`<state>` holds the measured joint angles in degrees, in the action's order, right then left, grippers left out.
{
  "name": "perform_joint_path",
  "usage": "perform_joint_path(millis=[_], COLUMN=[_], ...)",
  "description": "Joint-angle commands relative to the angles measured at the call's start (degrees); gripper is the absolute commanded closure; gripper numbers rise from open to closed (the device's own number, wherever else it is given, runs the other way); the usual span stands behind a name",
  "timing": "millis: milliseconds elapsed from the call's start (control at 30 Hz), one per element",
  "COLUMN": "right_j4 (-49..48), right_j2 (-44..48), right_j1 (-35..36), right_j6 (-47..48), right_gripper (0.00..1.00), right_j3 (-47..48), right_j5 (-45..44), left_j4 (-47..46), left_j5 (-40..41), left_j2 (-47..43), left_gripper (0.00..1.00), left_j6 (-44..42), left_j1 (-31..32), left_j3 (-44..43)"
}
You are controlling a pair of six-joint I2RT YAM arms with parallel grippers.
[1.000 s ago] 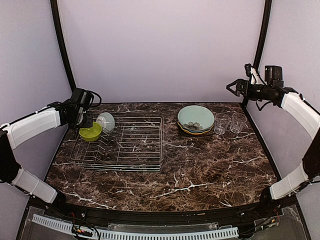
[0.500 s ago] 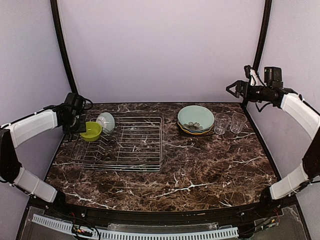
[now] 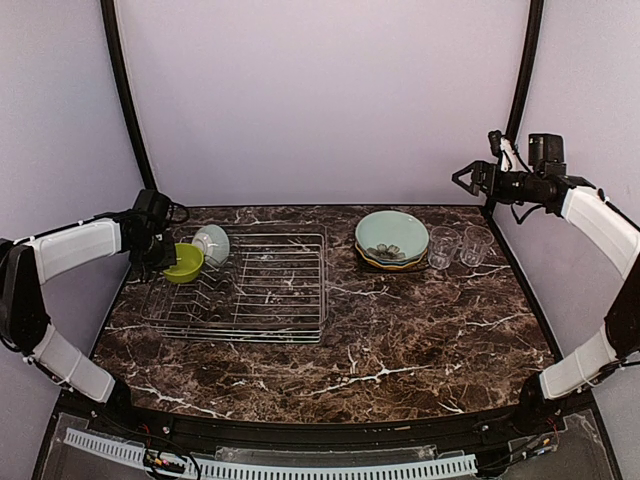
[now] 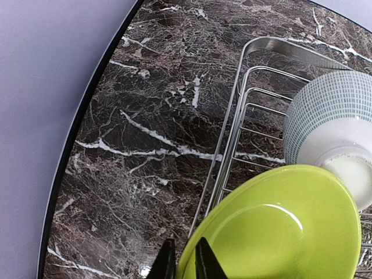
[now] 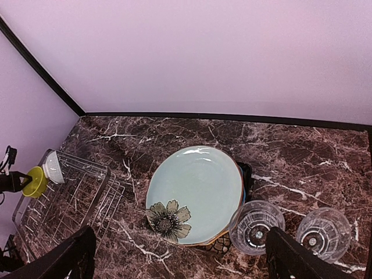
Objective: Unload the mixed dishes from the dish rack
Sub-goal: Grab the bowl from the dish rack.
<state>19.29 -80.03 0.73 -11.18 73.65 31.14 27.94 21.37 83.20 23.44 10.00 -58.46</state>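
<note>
Over the last second my left pincer (image 4: 185,263) had dropped to the far-left corner of the dish rack (image 3: 275,290) and drawn its jaws in. They pinched the rim of the yellow-green bowl (image 4: 279,226), which sat in that corner beside the pale-green bowl (image 4: 328,113). I judged the lift-out could begin. My right pincer (image 3: 468,177) hung spread wide and empty, well right of the rack.

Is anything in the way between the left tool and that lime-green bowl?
Nothing visible: the left tool pinches the rim of the lime-green bowl in the dish rack. The pale bowl sits close behind it, on the side away from the tool.
</note>
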Motion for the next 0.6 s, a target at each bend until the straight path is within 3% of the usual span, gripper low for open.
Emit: perform_joint_path(millis=[0, 133, 400, 567], right_j4=[-1.25, -1.59, -2.5, -2.3], right_j2=[0.43, 0.24, 0.44, 0.03], right_j1=[-0.19, -0.2, 0.6, 3.94], right_j6=[0.15, -0.45, -1.47, -1.55], right_gripper=[0.01, 0.01, 0.01, 0.01], right_j3=[-0.02, -0.24, -0.44, 0.33], right_j5=[0.7, 1.52, 2.3, 2.11], left_j4=[1.31, 2.07, 2.41, 1.69], left_j5=[0.77, 1.67, -0.34, -5.67], left_j2=[-1.42, -3.36, -7.34, -11.32], left_gripper=[0.92, 0.99, 0.99, 0.99], left_j6=[-0.35, -0.78, -1.24, -1.81], left_j1=[-0.33, -0.33, -0.33, -0.2], left_j3=[-0.99, -1.49, -2.9, -3.72])
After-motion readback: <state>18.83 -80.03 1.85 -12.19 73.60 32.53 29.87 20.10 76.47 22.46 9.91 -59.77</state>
